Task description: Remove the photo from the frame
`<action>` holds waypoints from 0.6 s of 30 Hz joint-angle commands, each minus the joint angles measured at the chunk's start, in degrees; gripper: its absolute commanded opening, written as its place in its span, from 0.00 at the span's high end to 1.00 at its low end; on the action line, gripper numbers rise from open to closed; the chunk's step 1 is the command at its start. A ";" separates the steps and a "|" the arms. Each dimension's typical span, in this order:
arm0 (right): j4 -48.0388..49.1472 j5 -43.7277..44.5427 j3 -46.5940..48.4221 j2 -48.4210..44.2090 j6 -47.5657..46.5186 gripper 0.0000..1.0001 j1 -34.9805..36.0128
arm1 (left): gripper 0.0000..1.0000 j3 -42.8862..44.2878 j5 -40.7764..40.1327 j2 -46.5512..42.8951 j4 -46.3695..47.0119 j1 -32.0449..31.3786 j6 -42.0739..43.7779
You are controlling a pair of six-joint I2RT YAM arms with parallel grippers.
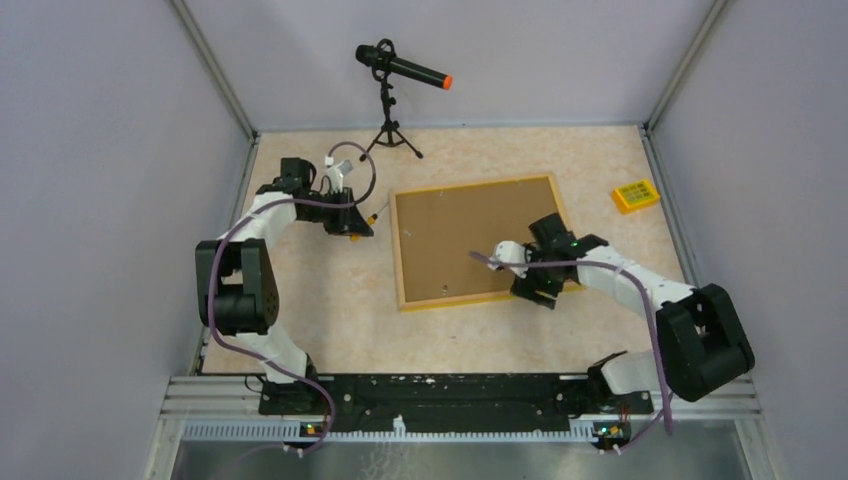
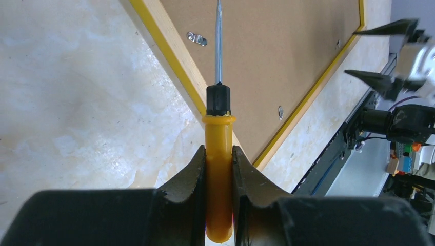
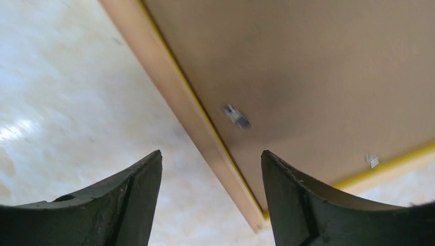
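Note:
The frame (image 1: 470, 235) lies face down mid-table, showing its brown back, pale wood edge and a thin yellow border. The photo is hidden under the back. My left gripper (image 1: 358, 225) is left of the frame, shut on a yellow-handled screwdriver (image 2: 219, 169). Its shaft points over the frame's left edge (image 2: 174, 56), near a metal clip (image 2: 197, 38). My right gripper (image 1: 535, 288) is open and empty above the frame's near right part. In the right wrist view its jaws (image 3: 211, 154) straddle the wood edge (image 3: 174, 92) near a corner, with a clip (image 3: 236, 116) beyond.
A microphone on a small tripod (image 1: 400, 70) stands at the back. A small yellow block (image 1: 635, 195) lies at the right, beyond the frame. Grey walls close in the table on three sides. A black rail (image 1: 440, 390) runs along the near edge.

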 commanded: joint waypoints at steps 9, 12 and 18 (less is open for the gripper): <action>-6.91 -8.60 21.30 2.40 26.12 0.20 -24.02 | 1.00 2.21 0.11 -2.28 3.33 0.25 -2.10; -4.84 -8.32 25.27 9.36 32.21 0.24 -28.56 | 1.00 3.17 0.07 -2.01 2.64 0.29 -2.11; -2.84 -11.93 32.37 21.26 35.90 0.35 -34.70 | 1.00 4.15 0.75 -2.52 1.52 1.34 -2.11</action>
